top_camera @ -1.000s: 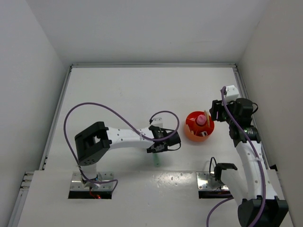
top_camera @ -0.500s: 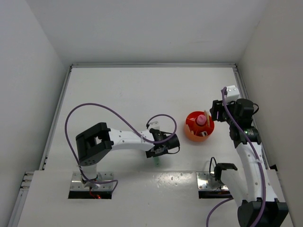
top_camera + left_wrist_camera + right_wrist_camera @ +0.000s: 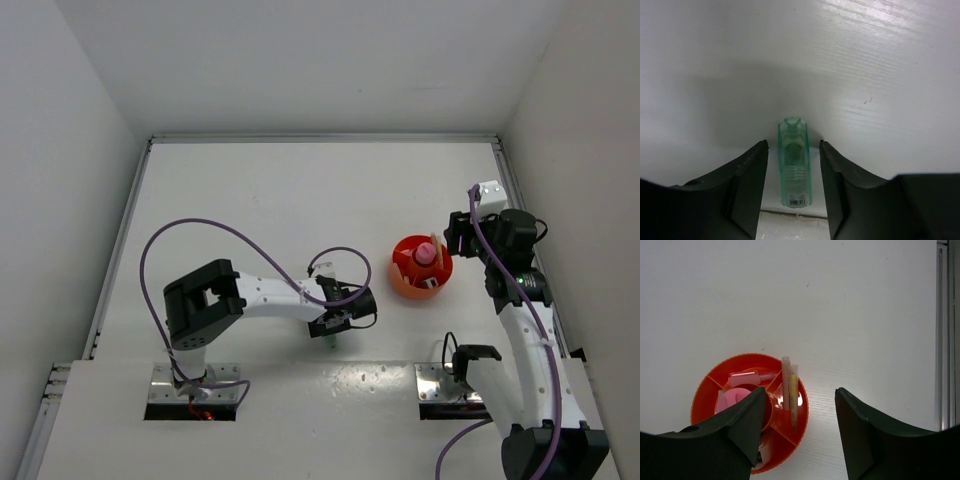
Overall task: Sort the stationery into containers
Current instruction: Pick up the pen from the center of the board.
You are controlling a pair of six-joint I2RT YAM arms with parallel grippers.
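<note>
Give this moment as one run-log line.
left gripper: open, straddling green marker | marker: lying on table | right gripper: open, empty, by orange tub

And here we are in a robotics lab, plainly a purpose-built test cell: a bare white table (image 3: 250,200) boxed in by plain white walls (image 3: 300,60) on 3 sides, with a metal rail (image 3: 118,250) running along its left edge. At the near edge 2 white-and-black robot arms, the left arm (image 3: 270,297) and the right arm (image 3: 530,345), sit bolted on metal base plates (image 3: 165,383). Purple cables (image 3: 150,262) loop off them over the white top.
</note>
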